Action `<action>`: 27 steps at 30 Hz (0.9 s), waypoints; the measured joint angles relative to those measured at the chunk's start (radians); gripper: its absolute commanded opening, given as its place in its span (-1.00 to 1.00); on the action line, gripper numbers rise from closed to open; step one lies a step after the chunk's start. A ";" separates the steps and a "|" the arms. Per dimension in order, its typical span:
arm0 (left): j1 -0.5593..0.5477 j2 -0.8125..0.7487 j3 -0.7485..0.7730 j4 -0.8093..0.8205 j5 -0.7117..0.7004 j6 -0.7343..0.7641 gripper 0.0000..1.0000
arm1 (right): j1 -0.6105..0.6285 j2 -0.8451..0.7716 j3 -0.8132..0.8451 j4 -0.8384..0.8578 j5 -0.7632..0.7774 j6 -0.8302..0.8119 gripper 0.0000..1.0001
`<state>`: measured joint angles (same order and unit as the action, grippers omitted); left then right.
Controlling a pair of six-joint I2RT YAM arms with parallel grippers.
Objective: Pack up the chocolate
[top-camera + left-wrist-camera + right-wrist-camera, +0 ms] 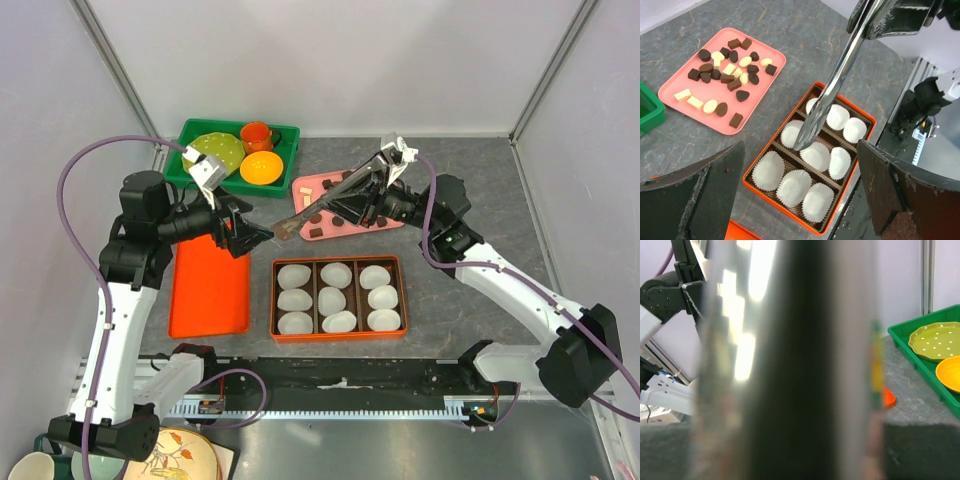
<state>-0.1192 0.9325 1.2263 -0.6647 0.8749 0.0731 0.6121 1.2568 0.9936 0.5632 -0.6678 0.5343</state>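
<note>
Left fingers [715, 187] are standing wide apart and gripping nothing, while the right fingers [368, 200] are clamping a pair of tongs [835, 90] partway along the handles, with the tong tips hanging in the air close to the left fingers. Everything is sitting on a dark grey tabletop [450, 290] that is showing a mottled, stone-like surface. At its left a flat orange tray [205, 300] is lying bare, smooth and glossy like plastic, and behind it a green bin [195, 130] is holding crockery. In the middle, the orange box [860, 112] is waiting, its brown dividers splitting it into three rows of three, each space taken up by a white pleated paper cup [792, 187]. As far as I can see, every one of the nine cups is sitting empty. Beyond the box, the pink tray [675, 80], shallow with rounded corners, is carrying all the chocolate [722, 77]: small matte pieces, square and oval, in dark brown, reddish brown and cream, scattered loosely and some touching. The tongs are looking like polished steel, long and slim, catching the light. To my eye the packing proper is not yet begun, with every piece waiting to be lifted across and dropped into a cup.
</note>
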 measured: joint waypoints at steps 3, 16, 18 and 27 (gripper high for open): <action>0.000 0.012 -0.003 -0.012 0.004 0.038 0.99 | 0.001 -0.011 0.000 -0.027 -0.012 -0.019 -0.49; -0.034 0.164 -0.055 -0.095 0.407 0.181 0.95 | 0.039 -0.013 0.002 -0.062 -0.063 -0.035 -0.47; -0.055 0.174 -0.057 -0.113 0.422 0.198 0.80 | 0.040 -0.014 0.004 -0.064 -0.066 -0.035 -0.47; -0.106 0.177 -0.061 -0.150 0.418 0.255 0.11 | 0.040 -0.020 0.007 -0.060 -0.076 -0.027 -0.46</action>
<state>-0.2253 1.1099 1.1648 -0.8146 1.2930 0.3279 0.6525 1.2369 1.0008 0.5030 -0.7437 0.5068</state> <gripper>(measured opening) 0.659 0.276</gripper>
